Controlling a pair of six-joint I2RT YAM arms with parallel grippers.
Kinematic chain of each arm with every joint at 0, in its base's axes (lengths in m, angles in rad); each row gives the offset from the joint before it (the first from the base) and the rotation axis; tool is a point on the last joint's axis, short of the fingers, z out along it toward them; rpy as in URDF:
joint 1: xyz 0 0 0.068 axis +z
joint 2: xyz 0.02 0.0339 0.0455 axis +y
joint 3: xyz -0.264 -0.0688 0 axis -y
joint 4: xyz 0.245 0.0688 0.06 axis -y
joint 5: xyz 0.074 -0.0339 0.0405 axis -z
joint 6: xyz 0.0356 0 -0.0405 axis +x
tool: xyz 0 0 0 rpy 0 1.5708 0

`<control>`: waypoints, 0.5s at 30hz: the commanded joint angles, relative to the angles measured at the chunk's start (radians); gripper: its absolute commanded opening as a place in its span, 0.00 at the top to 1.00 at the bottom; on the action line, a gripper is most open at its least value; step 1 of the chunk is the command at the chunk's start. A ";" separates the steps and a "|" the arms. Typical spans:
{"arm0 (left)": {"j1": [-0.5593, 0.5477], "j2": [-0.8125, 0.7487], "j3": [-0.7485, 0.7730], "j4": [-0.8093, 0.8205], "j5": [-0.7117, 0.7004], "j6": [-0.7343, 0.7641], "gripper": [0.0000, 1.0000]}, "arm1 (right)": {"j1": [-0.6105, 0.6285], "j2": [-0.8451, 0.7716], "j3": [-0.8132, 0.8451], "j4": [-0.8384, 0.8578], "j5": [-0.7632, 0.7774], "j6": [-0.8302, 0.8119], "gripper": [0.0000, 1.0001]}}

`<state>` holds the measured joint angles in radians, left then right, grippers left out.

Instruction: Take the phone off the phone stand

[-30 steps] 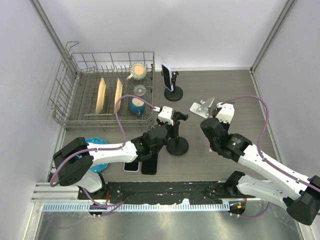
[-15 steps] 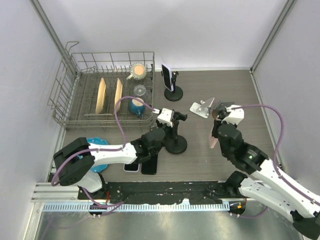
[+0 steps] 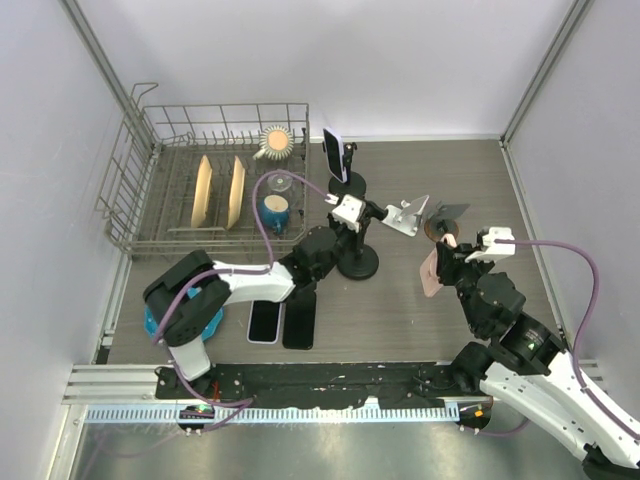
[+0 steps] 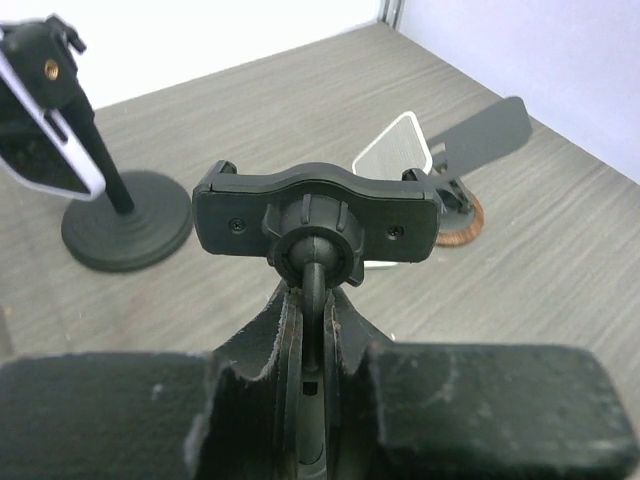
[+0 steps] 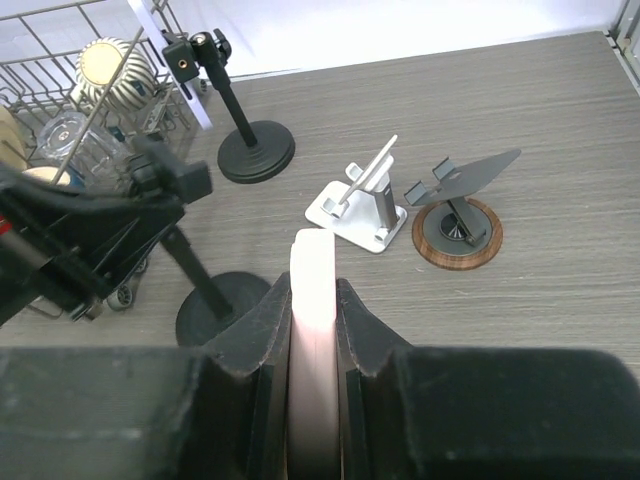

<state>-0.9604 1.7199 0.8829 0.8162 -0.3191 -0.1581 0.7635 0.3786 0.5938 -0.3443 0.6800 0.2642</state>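
Observation:
My right gripper [image 3: 441,263] is shut on a pink phone [image 3: 429,273] and holds it on edge above the table, apart from the stand. In the right wrist view the pink phone [image 5: 312,300] stands between the fingers [image 5: 255,320]. The black phone stand [image 3: 357,262] has a round base and an empty clamp head [image 4: 315,212]. My left gripper [image 3: 338,238] is shut on the stand's thin stem [image 4: 313,290], just under the clamp. The stand also shows at the left of the right wrist view [image 5: 190,262].
A second black stand [image 3: 346,185] holding a phone [image 3: 333,154] is at the back. A silver stand [image 3: 402,216] and a wooden-based stand [image 3: 444,216] sit far right of centre. A dish rack [image 3: 150,200] fills the back left. Two phones [image 3: 265,320] [image 3: 300,320] lie near the front.
My right arm has risen a little with the pink phone in its grip. My left gripper has carried the black stand farther back and a little right.

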 commanded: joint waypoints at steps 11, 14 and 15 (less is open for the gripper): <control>0.129 0.260 0.281 0.161 0.199 0.097 1.00 | -0.001 -0.037 0.011 0.093 -0.005 -0.060 0.99; 0.144 0.303 0.329 0.153 0.227 0.098 1.00 | -0.001 -0.040 0.009 0.093 -0.005 -0.066 0.99; 0.149 0.313 0.338 0.150 0.230 0.101 1.00 | -0.001 -0.037 0.008 0.093 -0.007 -0.068 0.99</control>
<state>-0.8326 1.9980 1.1522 0.9092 -0.1310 -0.0738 0.7635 0.3511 0.5903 -0.3443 0.6670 0.2161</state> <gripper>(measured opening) 0.120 0.213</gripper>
